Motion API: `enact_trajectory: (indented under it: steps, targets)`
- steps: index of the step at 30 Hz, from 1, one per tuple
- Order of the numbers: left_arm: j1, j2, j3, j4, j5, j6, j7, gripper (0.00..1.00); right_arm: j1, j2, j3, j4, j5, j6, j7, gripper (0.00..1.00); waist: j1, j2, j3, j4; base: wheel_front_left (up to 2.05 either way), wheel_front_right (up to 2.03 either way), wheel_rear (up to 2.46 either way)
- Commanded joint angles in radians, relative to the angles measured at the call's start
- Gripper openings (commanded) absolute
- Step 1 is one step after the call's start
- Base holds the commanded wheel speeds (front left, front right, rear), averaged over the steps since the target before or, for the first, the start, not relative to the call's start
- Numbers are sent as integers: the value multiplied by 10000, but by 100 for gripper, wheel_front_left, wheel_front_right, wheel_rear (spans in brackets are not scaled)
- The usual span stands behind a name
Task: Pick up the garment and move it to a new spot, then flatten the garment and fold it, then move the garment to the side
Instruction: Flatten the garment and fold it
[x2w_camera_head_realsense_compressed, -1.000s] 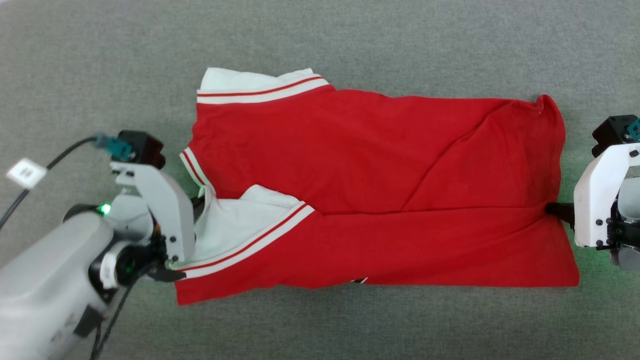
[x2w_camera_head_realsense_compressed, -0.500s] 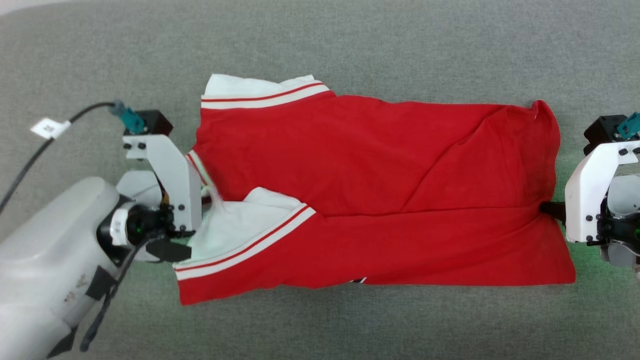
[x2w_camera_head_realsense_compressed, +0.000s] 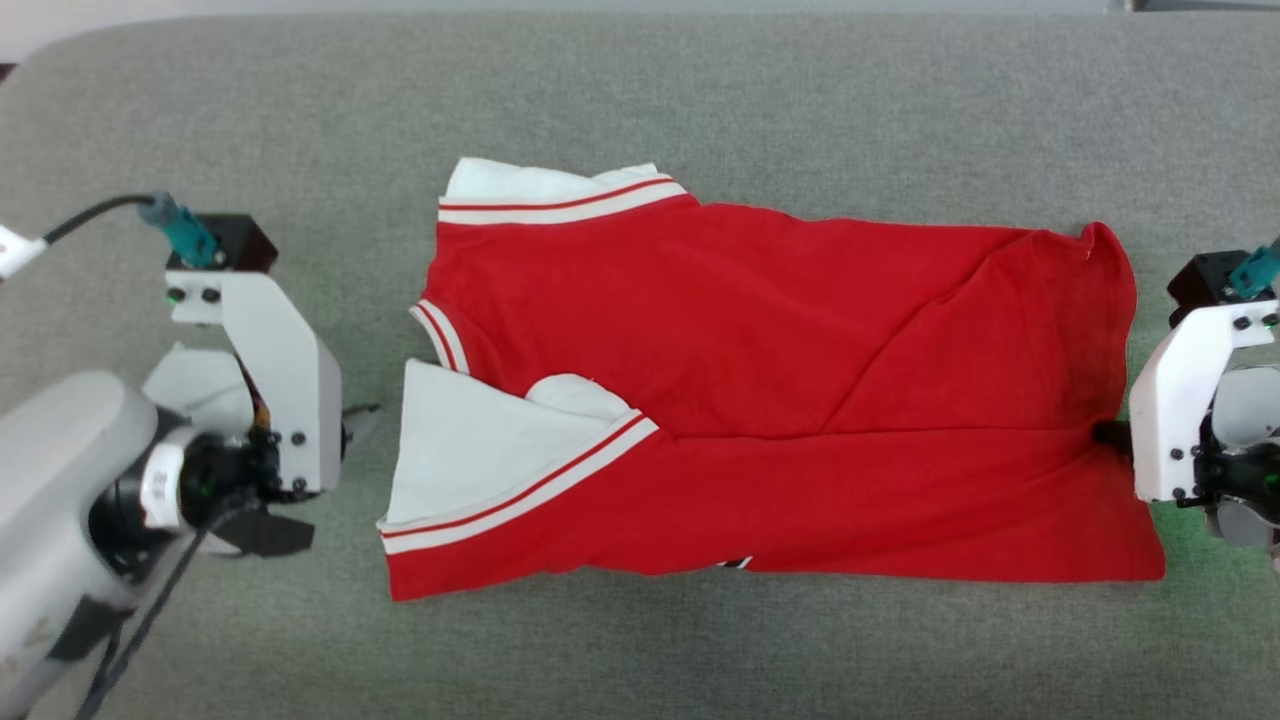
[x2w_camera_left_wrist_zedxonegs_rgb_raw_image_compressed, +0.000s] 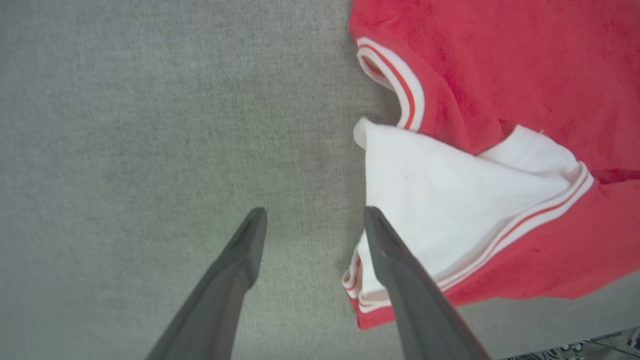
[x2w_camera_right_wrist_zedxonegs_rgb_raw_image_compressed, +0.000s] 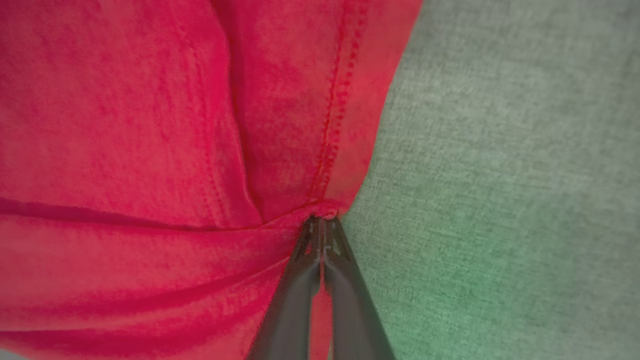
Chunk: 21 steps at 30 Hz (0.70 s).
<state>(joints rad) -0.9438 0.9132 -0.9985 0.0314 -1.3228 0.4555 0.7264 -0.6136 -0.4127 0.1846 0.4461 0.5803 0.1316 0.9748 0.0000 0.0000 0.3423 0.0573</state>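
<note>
Head view: the garment (x2w_camera_head_realsense_compressed: 760, 400), a red shirt with white sleeves, lies lengthwise on a grey surface (x2w_camera_head_realsense_compressed: 640, 100), its lower half doubled up along a crease. The left gripper (x2w_camera_head_realsense_compressed: 338, 472) sits just off the sleeve end, apart from the cloth. The right gripper (x2w_camera_head_realsense_compressed: 1108, 434) meets the hem end at the crease.

Left wrist view: the left gripper (x2w_camera_left_wrist_zedxonegs_rgb_raw_image_compressed: 314, 212) is spread wide and empty, and one finger overlaps the white sleeve (x2w_camera_left_wrist_zedxonegs_rgb_raw_image_compressed: 440, 200) in this view.

Right wrist view: the right gripper (x2w_camera_right_wrist_zedxonegs_rgb_raw_image_compressed: 320, 222) is clenched on the garment's (x2w_camera_right_wrist_zedxonegs_rgb_raw_image_compressed: 125, 125) stitched hem.

This looks like mid-fold. The next move likely calls for gripping both ends afresh and bringing one end across the other.
</note>
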Motion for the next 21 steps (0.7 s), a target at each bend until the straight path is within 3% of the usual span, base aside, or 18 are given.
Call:
enact_trajectory:
  steps: [1, 8, 13, 21]
  targets:
    - [131, 53, 25, -218, -54, 141, -15, 100, 474, 467, 539, 541, -156, -19, -85, 100, 0, 0, -87, 55, 0, 0, 0]
    - [965, 411, 236, -1375, -608, 594, -252, 100, 140, 241, 704, 398, 39, -15, 220, 100, 0, 0, -504, -42, 0, 0, 0]
    - [1727, 654, 475, -2244, -872, 688, -950, 100, 214, -262, 527, -685, 298, -15, 439, 100, 0, 0, -934, -364, 0, 0, 0]
    - [3422, 1087, 536, -3226, -700, 470, -2840, 100, 1710, -389, -722, -3066, 466, -16, -1176, 100, 0, 0, -1618, -831, 0, 0, 0]
